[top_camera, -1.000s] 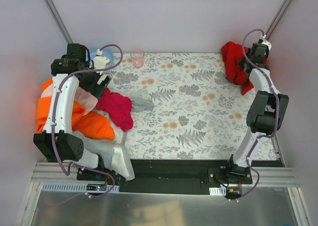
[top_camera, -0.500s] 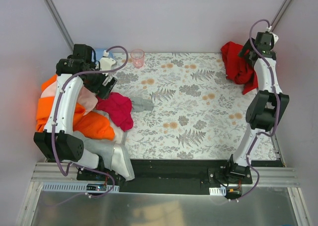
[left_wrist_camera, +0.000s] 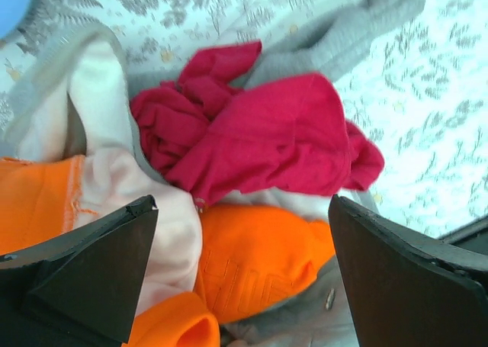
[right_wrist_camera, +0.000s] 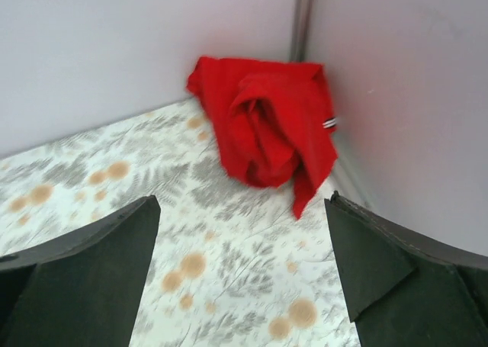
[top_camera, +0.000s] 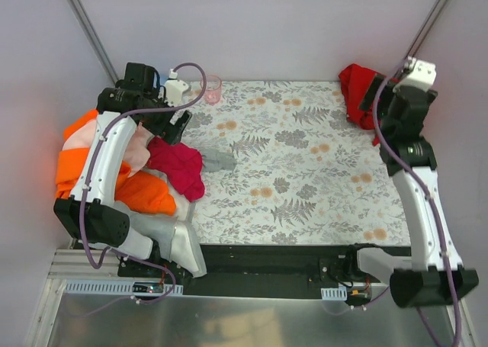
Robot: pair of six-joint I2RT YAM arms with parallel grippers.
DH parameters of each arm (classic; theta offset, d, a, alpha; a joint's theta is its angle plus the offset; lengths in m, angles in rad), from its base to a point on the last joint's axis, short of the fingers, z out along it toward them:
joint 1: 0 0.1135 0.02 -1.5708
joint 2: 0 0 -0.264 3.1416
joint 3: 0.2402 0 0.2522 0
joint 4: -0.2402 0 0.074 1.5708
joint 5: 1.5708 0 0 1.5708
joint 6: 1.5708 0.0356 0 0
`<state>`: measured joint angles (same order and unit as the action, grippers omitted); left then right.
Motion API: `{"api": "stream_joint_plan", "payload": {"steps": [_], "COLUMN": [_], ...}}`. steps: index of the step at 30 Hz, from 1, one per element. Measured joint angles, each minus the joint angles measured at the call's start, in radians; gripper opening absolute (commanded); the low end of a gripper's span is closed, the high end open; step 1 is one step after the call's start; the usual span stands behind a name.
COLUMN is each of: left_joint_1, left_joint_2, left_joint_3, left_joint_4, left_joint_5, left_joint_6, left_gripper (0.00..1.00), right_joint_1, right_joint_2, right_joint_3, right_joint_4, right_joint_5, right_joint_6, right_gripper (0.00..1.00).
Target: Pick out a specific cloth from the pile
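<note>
Gaping right claw (right_wrist_camera: 241, 210), empty, clear of the cloth (right_wrist_camera: 263, 130), left claw (left_wrist_camera: 242, 210) gaping, empty, above the pile (left_wrist_camera: 259, 267)

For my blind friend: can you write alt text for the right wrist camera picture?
A large scarlet-red soft fabric cloth lies crumpled in the far corner of a fern-and-flower printed table, against pale walls. The right gripper hovers short of it, dark fingers wide apart, nothing between them.
</note>
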<state>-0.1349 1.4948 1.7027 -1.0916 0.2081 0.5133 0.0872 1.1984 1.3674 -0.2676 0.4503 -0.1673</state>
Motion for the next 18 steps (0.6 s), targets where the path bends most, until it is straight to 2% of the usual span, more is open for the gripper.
{"api": "stream_joint_plan", "payload": {"steps": [2, 5, 9, 14, 18], "left_joint_1": [-0.002, -0.002, -0.002, -0.002, -0.001], "left_joint_2": [-0.004, -0.032, -0.069, -0.09, -0.132], "left_joint_3": [-0.015, -0.117, -0.328, -0.574, -0.749], "left_joint_4": [0.059, 0.208, 0.414, 0.654, 0.806], "left_joint_5": [0.0, -0.003, -0.032, -0.099, -0.148], "left_joint_6": [-0.035, -0.109, -0.213, -0.294, -0.323], "left_gripper": [0.99, 0.99, 0.99, 0.99, 0.99], "right_joint_1": [-0.002, -0.003, 0.0, 0.0, 0.001], "right_joint_2": [-0.126, -0.275, -0.336, -0.351, -0.385], "right_joint_3": [-0.131, -0.365, -0.632, -0.863, -0.959], "right_joint_4": [0.037, 0.135, 0.219, 0.293, 0.339], "right_joint_5": [-0.091, -0.232, -0.338, -0.352, -0.295], "right_joint_6": [0.017, 0.062, 0.144, 0.223, 0.254], "right_gripper": [0.99, 0.99, 0.99, 0.99, 0.99]}}
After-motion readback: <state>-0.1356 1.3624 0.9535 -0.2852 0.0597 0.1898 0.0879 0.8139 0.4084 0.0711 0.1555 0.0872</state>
